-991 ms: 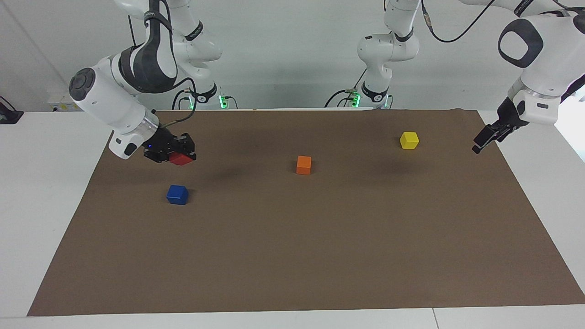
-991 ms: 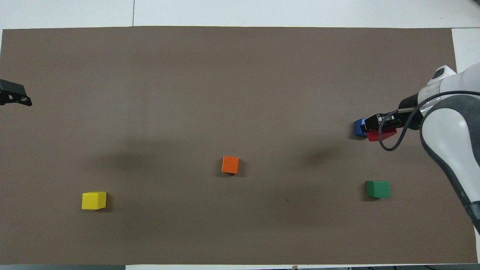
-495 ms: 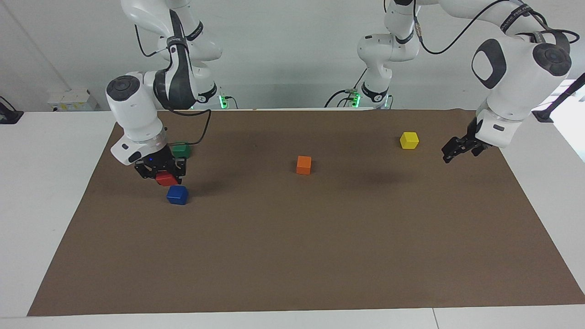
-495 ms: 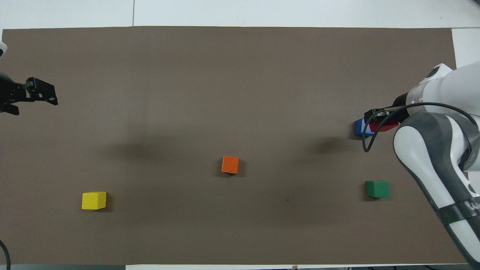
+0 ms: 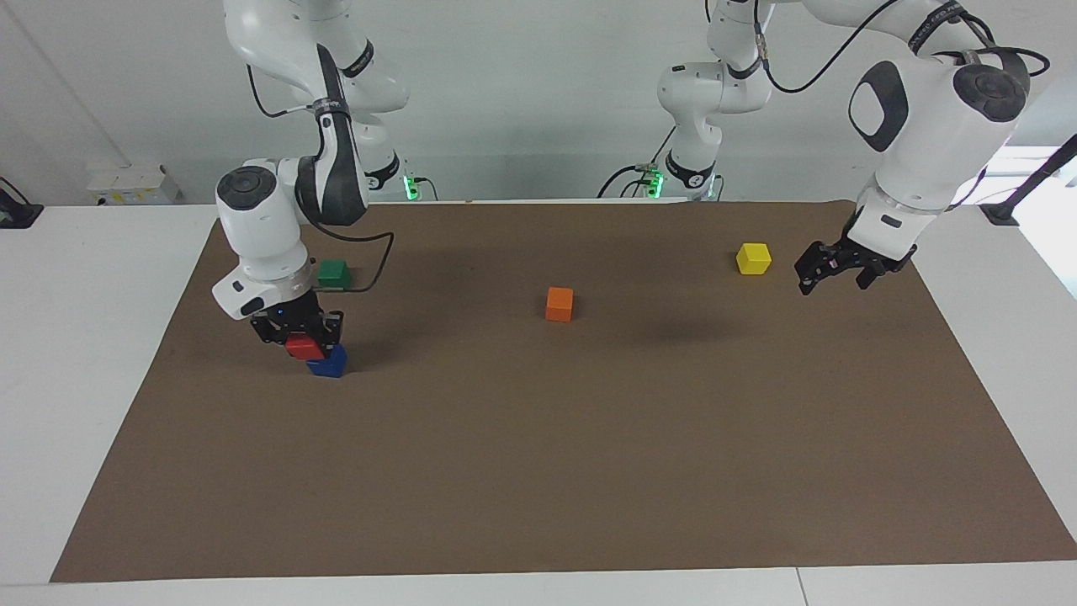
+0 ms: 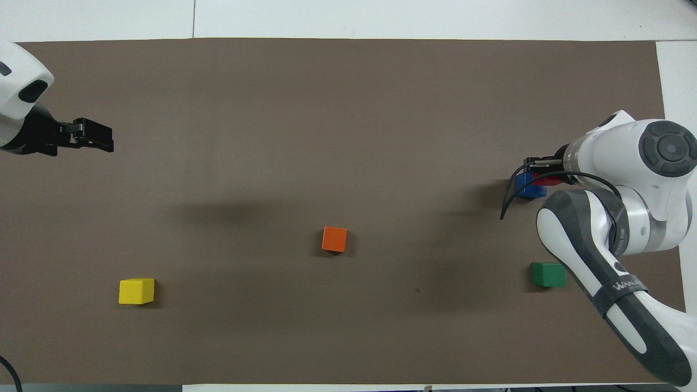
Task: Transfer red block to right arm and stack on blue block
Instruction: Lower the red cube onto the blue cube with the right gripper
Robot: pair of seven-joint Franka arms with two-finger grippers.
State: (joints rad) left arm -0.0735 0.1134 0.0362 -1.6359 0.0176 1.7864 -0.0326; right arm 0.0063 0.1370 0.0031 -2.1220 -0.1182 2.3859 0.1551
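My right gripper is shut on the red block and holds it just over the blue block, which sits on the brown mat at the right arm's end. The red block overlaps the blue block's top edge; I cannot tell if they touch. In the overhead view the right gripper covers part of the red block, and most of the blue block shows. My left gripper hangs empty with its fingers apart over the mat beside the yellow cube; it also shows in the overhead view.
A green cube lies nearer to the robots than the blue block. An orange cube sits mid-mat. A yellow cube lies toward the left arm's end. The brown mat covers the white table.
My right gripper turned downward and descended with the red block to just over the blue block. My left gripper swung inward over the mat toward the yellow cube.
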